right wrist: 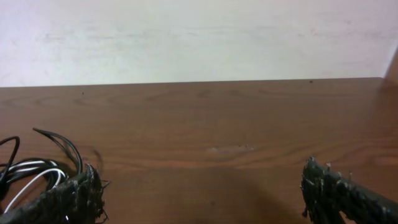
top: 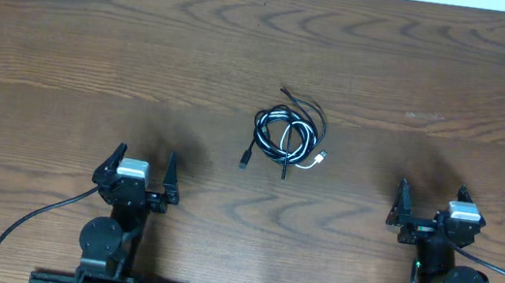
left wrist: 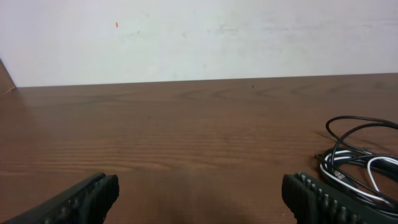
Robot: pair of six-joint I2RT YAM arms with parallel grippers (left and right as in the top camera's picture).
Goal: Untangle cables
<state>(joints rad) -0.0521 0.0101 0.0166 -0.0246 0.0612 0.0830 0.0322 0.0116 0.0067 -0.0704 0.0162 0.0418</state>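
Observation:
The cables [top: 287,134] lie in one tangled coil at the middle of the table: black loops with a white cord woven through, a silver plug at the right side and a black plug trailing to the lower left. In the left wrist view the cables [left wrist: 360,163] sit at the far right; in the right wrist view the cables [right wrist: 34,163] sit at the far left. My left gripper [top: 142,168] hangs open near the front edge, left of the coil. On the other side my right gripper [top: 431,199] is open too. Neither touches the cables.
The wooden table [top: 99,43] runs back to a white wall. Thick black arm wires [top: 26,224] loop off both grippers near the front edge.

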